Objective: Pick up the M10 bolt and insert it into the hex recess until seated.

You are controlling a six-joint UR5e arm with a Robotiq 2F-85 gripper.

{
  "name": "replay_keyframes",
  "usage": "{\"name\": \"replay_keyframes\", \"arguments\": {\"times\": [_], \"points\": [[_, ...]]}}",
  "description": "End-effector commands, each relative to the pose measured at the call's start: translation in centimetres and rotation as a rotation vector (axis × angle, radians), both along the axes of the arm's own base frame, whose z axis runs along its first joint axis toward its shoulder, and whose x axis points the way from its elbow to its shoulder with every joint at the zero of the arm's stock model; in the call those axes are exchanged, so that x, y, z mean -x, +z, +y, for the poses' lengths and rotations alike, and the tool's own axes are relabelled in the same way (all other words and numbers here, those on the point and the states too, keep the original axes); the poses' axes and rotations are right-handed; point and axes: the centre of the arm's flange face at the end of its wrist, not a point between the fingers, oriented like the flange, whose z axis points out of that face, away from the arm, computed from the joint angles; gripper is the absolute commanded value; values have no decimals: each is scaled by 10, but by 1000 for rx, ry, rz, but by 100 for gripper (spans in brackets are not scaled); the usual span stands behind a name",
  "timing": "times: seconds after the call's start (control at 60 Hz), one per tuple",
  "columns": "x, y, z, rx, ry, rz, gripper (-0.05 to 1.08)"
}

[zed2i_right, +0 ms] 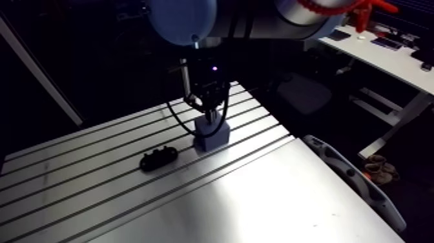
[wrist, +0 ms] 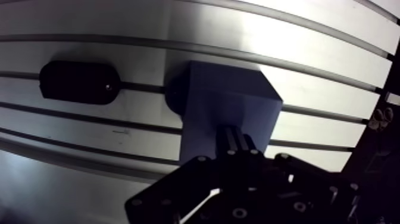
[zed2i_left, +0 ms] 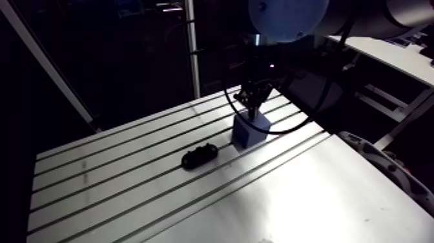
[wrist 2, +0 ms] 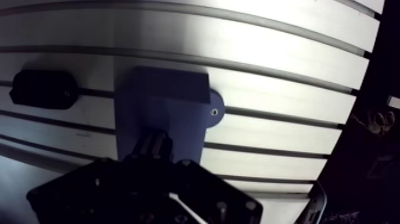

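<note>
A blue block (wrist: 229, 101) stands on the slotted table (zed2i_left: 129, 194). A round base tab (wrist 2: 213, 113) sticks out at its side. My gripper (wrist: 238, 142) hangs straight over the block's top, fingers drawn close together with their tips at the top face. In the arm view a short pale stub, apparently the M10 bolt (zed2i_right: 208, 118), reaches from the fingertips down to the block (zed2i_left: 250, 131). The fingers hide the hex recess and most of the bolt in the wrist view.
A black oblong part (wrist: 77, 82) lies on the table beside the block, a short gap away along a slot, also seen in the arm view (zed2i_left: 199, 156). The table edge runs past the block on the right.
</note>
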Motion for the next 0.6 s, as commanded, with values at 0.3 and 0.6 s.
{"name": "replay_keyframes", "arguments": {"times": [0.3, 0.6], "points": [[1, -4, 0, 3, 2, -6, 108], [2, -5, 1, 4, 3, -6, 108]]}}
